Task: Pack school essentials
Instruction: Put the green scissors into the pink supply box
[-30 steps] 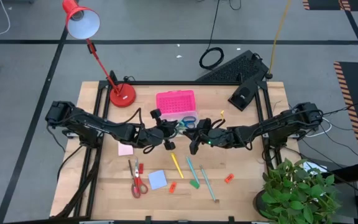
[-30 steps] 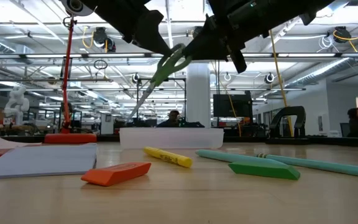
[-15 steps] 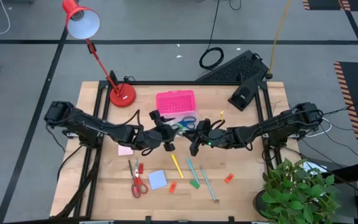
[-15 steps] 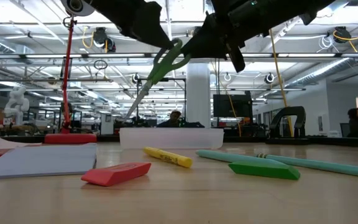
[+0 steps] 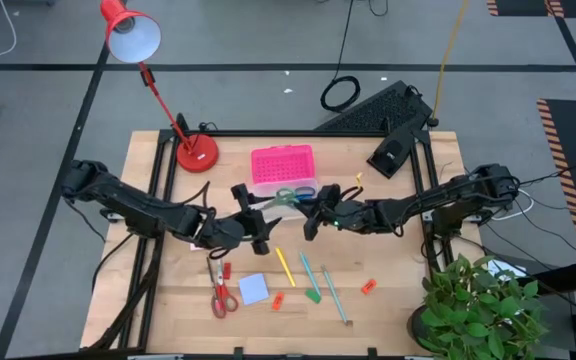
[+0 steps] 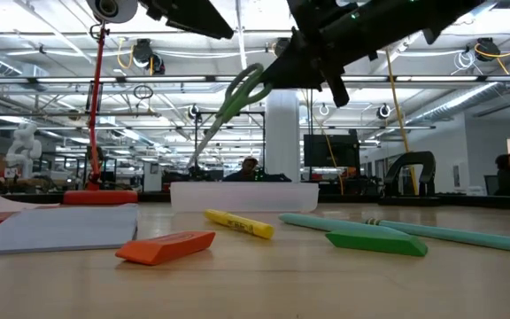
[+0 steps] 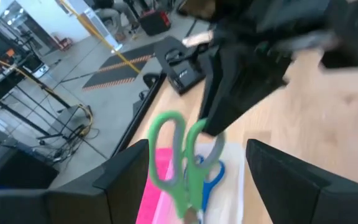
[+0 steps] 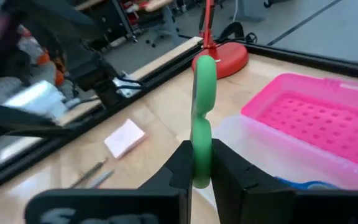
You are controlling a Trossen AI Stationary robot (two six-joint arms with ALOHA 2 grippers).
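The right gripper (image 8: 202, 163) has its jaws clamped on the green scissors (image 5: 286, 196), held in the air over the clear box (image 5: 290, 192). The left gripper (image 5: 252, 215) sits beside the box, jaws parted and empty. Blue scissors (image 7: 211, 176) lie half hidden in the box.

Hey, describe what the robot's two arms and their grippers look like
Both arms are dark, almost black, jointed links with black cables running along them. The left gripper and the right gripper each end in two dark, flat, blocky fingers. A small green light glows on the right arm near its wrist.
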